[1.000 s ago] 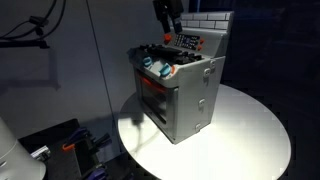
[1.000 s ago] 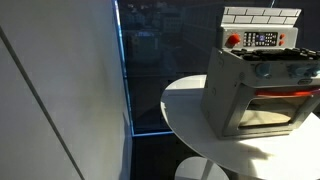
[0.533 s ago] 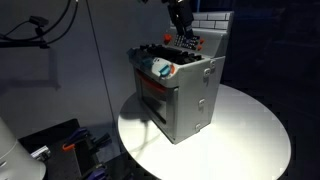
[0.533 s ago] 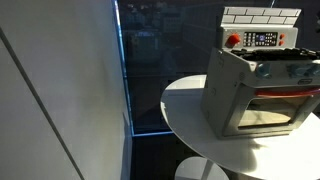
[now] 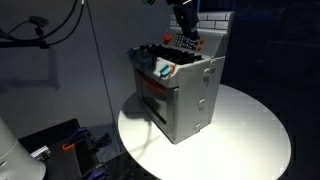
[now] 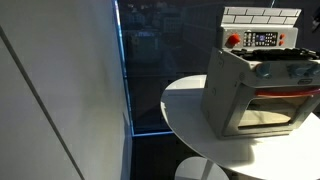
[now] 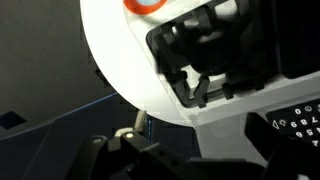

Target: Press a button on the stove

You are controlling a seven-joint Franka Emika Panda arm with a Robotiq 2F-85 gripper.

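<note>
fingers (image 5: 187, 30) had shifted a little toward the brick back vs 1 s earlier, ending up just above the control panel (image 5: 190, 43) in an exterior view. stove (image 5: 180, 90) hadn't budged. couldn't tell from that view if the fingers were open or closed: dark on dark there, but the wrist view showed them wide open.

stove stood on the round white bench (image 5: 250, 130), close to the bench's left edge as that cam saw it, w/ bare top out to the right edge. wrist view looked down on the black burner grate (image 7: 215, 50), w/ panel btns (image 7: 300, 122) at lower right.

handling, as a guess: stove looked like hollow rigid plastic, so prob light and stiff, and likely to skid on a smooth bench top. no need to take hold of it. contact should be one fingertip on a single btn of the dark panel, pushed gently. btns were small and packed close, so a neighbour could get hit. a hard shove might slide or tip the stove back toward the bench edge.
</note>
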